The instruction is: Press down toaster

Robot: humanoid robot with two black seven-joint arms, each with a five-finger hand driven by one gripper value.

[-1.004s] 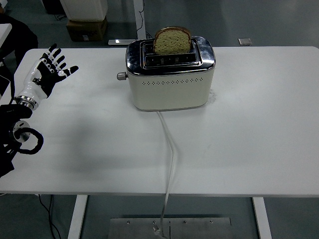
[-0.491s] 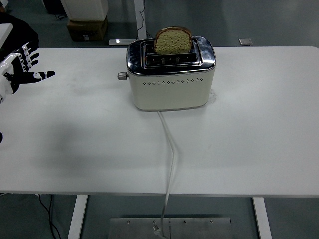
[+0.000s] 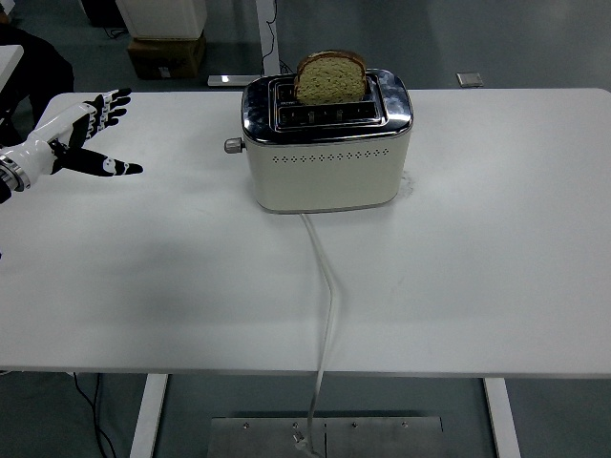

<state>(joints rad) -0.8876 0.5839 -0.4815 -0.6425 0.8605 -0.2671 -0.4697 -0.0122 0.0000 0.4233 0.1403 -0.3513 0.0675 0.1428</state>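
Note:
A cream and chrome toaster [image 3: 325, 148] stands at the back middle of the white table [image 3: 477, 267]. A slice of brown bread [image 3: 330, 76] sticks up out of its rear slot. Its lever knob [image 3: 230, 146] juts from the left end, in the raised position. My left hand [image 3: 84, 138] is over the table's left side, palm turned, fingers spread and empty, well left of the lever. My right hand is out of view.
The toaster's white cord [image 3: 326, 296] runs from its front over the table's near edge to the floor. A cardboard box [image 3: 164, 55] and a white bin sit on the floor behind the table.
My left hand first pulled back to the left edge, then came back in to the right and slightly lower. Toaster and bread have not moved.

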